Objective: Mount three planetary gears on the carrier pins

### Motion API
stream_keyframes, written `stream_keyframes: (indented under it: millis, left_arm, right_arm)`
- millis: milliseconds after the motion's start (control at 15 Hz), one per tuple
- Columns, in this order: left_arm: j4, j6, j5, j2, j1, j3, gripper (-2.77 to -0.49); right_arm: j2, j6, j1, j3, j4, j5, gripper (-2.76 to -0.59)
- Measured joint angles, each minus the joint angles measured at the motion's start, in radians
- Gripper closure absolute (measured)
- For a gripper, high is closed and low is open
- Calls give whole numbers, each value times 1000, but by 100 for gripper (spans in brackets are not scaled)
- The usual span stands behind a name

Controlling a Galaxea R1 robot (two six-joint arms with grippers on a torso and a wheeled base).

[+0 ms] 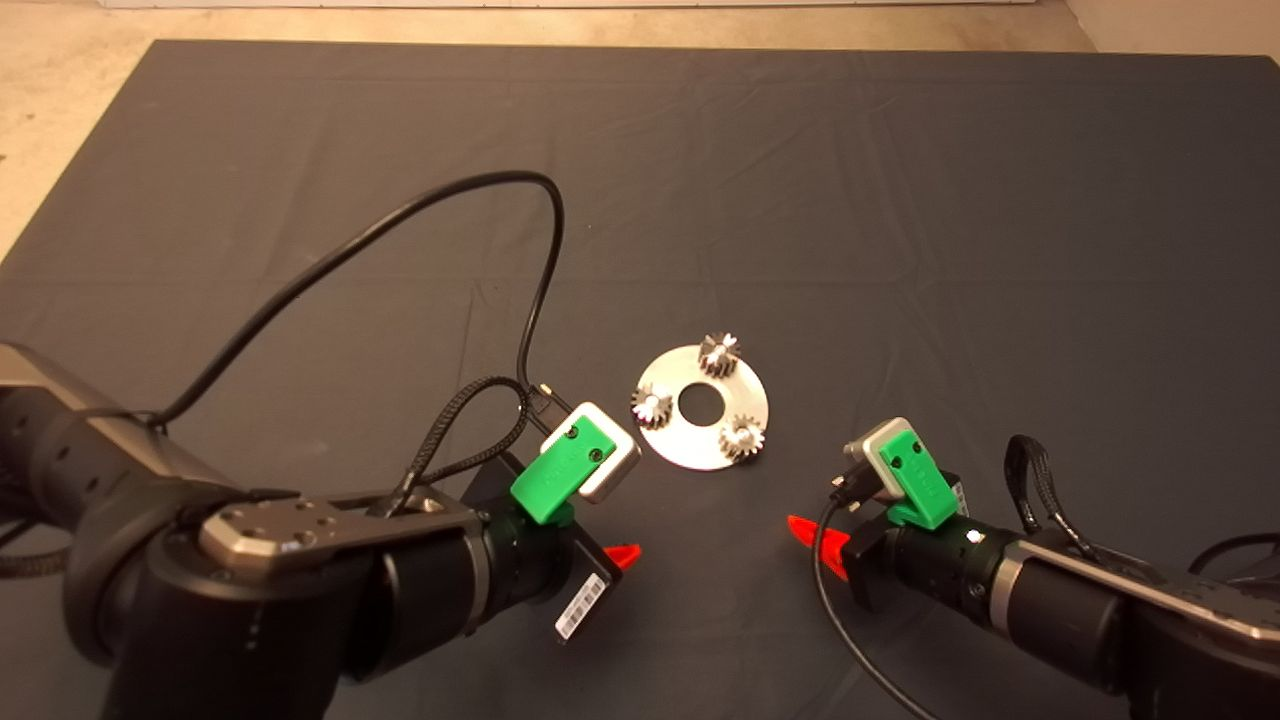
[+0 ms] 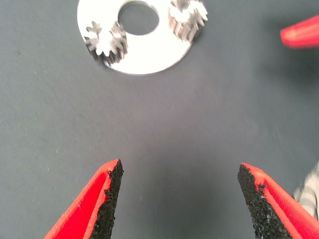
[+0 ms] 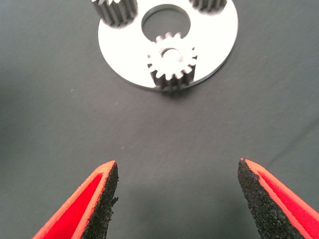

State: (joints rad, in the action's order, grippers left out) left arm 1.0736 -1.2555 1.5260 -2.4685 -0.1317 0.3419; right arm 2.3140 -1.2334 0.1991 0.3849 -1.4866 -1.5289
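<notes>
While on disc (image 1: 703, 437): 3 planetary gears (image 1: 742, 436)

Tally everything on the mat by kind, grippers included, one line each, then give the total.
Planetary gears, all on the disc: 3
Carrier disc: 1
Grippers, both open and empty, near side of the disc: 2, left gripper, right gripper
Total: 6

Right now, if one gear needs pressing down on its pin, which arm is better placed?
Neither clearly. All three gears sit on the disc. The left gripper and right gripper are both open, flanking it. For the bright gear, probably right.
</notes>
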Motion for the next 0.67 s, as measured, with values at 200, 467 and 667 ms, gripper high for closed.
stream_keyframes:
  millis: [200,467,667]
  left_arm:
    - [81,15,0,6,168,-1,-161]
    - [229,42,0,26,329,-1,-161]
    - [251,53,1,31,359,-1,-161]
  right_arm:
    - [2,-6,18,0,-4,-1,-178]
    - [-4,-6,75,0,-5,-2,-178]
    - [-9,-6,85,0,-5,0,-178]
